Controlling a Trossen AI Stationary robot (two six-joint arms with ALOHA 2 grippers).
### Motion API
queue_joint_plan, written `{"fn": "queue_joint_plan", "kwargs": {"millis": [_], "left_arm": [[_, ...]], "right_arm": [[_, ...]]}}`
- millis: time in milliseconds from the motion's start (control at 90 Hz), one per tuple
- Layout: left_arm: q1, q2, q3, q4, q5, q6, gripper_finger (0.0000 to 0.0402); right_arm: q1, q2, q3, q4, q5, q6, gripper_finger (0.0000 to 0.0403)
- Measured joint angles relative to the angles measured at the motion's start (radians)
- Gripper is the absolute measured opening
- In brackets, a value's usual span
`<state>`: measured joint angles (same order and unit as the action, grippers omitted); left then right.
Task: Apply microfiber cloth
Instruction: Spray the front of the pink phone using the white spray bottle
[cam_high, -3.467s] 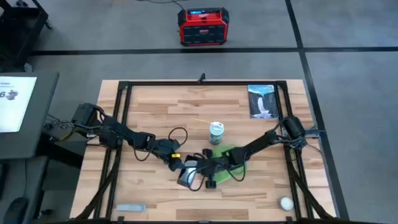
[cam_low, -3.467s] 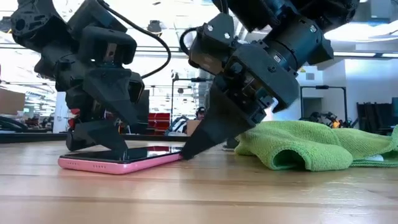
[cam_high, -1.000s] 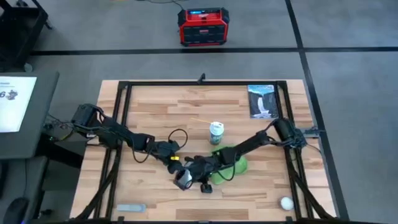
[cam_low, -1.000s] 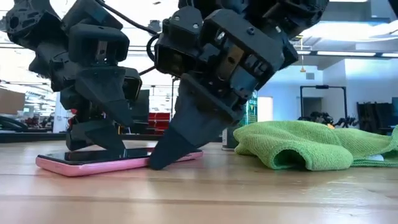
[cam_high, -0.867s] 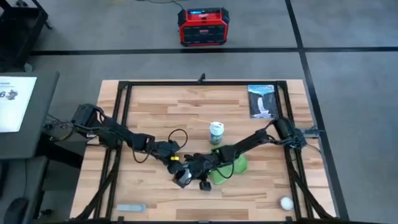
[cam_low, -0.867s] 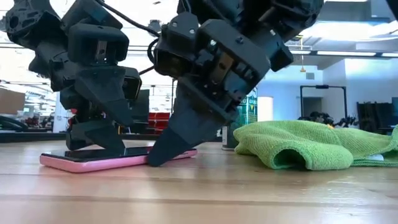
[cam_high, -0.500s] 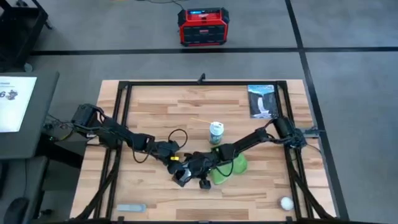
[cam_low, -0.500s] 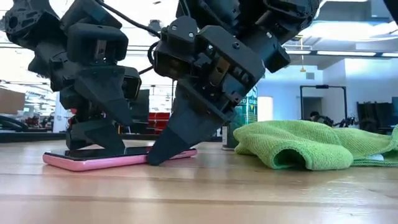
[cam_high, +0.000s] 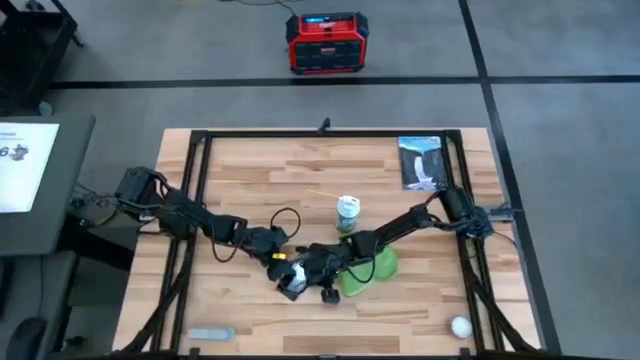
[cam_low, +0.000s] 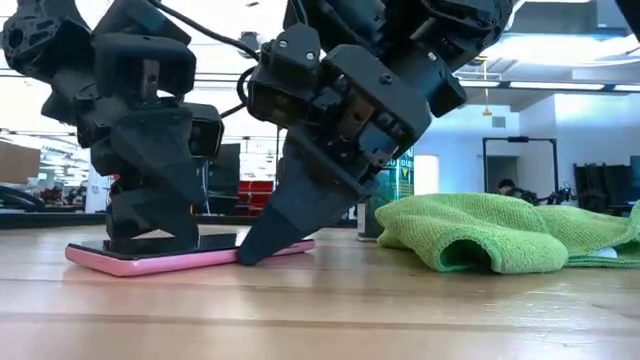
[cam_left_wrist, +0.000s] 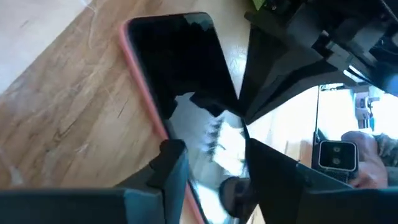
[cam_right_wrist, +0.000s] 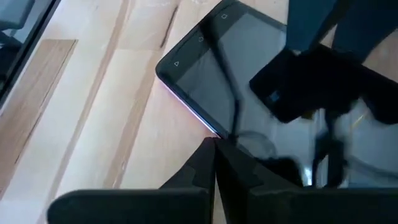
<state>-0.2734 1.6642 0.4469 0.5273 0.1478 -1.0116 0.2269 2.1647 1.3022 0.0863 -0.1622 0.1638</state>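
Green microfiber cloth (cam_low: 505, 234) lies bunched on the wooden desk (cam_high: 250, 170), just beside the right arm and clear of both end effectors; nothing is gripping it. Pink phone (cam_low: 150, 259) lies flat, screen up. Left end effector (cam_left_wrist: 208, 155) stands on the phone, fingers spread, tips resting on or just over the glass. Right end effector (cam_right_wrist: 214, 155) has its fingers pressed together into a wedge, tip at the phone's edge where it meets the desk. My read: we're in phone positioning/bracing, cloth not yet applied. To do it well: keep the left arm pinning the phone lightly so it can't skate, back the right wedge off without levering the phone up, then go to the cloth and pinch a raised fold rather than scrape at a flat edge. Bring it over low and lay it on the screen without dragging the phone; light pressure, since the glass looks slick and the cloth is floppy. Watch for collision, both wrists are nearly touching over the phone. Count: one cloth, one phone, two arms, one can (cam_high: 347, 213) behind the cloth, one booklet (cam_high: 421, 162) at the far right corner, one small white ball (cam_high: 459, 325) near right, one grey bar-shaped item (cam_high: 210, 333) near left
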Motion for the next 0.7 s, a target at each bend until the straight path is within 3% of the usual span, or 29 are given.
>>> {"fn": "queue_joint_plan", "kwargs": {"millis": [356, 511, 700], "left_arm": [[-0.005, 0.007, 0.004, 0.004, 0.034, 0.004, 0.0063], [0.000, 0.006, 0.004, 0.003, 0.037, -0.004, 0.0081], [0.039, 0.006, 0.003, 0.006, 0.085, -0.009, 0.0131]], "right_arm": [[-0.006, 0.000, 0.000, -0.002, 0.024, -0.005, 0.0000], [-0.005, 0.000, 0.001, -0.011, 0.017, -0.008, 0.0000], [-0.004, 0.000, 0.002, -0.017, 0.013, -0.008, 0.0000]]}}
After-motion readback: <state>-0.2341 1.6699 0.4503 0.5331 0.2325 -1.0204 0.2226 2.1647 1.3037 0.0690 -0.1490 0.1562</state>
